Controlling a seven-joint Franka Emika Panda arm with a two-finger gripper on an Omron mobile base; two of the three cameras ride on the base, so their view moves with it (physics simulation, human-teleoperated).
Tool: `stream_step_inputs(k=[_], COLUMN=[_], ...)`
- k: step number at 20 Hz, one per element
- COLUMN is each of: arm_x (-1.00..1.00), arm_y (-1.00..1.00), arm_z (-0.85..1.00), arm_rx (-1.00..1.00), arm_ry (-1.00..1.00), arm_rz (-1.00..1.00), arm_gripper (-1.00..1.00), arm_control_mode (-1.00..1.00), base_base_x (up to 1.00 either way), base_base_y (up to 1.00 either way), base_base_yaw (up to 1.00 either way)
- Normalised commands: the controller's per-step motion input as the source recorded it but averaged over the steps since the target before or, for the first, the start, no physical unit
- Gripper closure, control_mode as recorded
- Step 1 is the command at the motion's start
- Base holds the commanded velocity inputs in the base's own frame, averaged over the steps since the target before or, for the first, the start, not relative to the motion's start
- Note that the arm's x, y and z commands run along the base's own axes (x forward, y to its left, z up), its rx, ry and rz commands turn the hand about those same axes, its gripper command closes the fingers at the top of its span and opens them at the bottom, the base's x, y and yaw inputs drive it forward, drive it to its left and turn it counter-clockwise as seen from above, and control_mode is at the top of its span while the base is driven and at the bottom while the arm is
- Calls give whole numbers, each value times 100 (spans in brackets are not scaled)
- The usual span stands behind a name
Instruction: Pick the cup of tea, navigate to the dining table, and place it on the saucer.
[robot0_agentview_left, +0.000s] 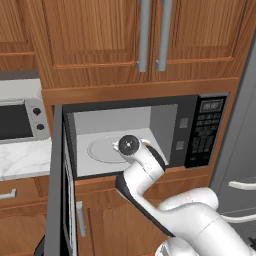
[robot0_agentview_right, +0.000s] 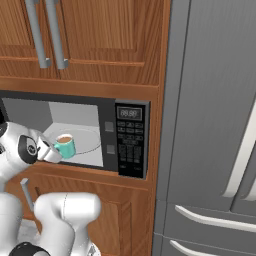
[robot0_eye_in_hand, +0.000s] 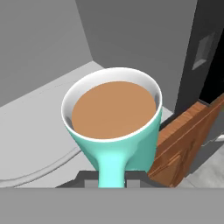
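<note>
Gripper (robot0_agentview_right: 48, 150) is clamped on the handle of the cup of tea (robot0_agentview_right: 65, 145), holding the teal mug upright with brown liquid level, at the front opening of the open microwave (robot0_agentview_right: 131, 140), above the edge of its round turntable plate (robot0_agentview_right: 87, 140).

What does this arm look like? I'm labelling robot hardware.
A glossy white arm of rounded, tube-like segments, with dark bands at the joints and a round dark cap with a silver centre. The end effector is pale grey. No cables or markings are visible.
</note>
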Motion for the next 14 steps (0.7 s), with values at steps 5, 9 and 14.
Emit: stream_step_inputs(k=[5,9,14], arm_x=[-53,-53,-52], arm_y=[-2,-5,-8], arm_z=[31,26,34], arm_rx=[-2,-1,0], arm_ry=[0,0,0], arm_rz=[0,0,1], arm_gripper=[100,100,100], arm_control_mode=[-100,-100,-100], base_base_x=[0,0,0], base_base_y=[0,0,0], base_base_yaw=[0,0,0])
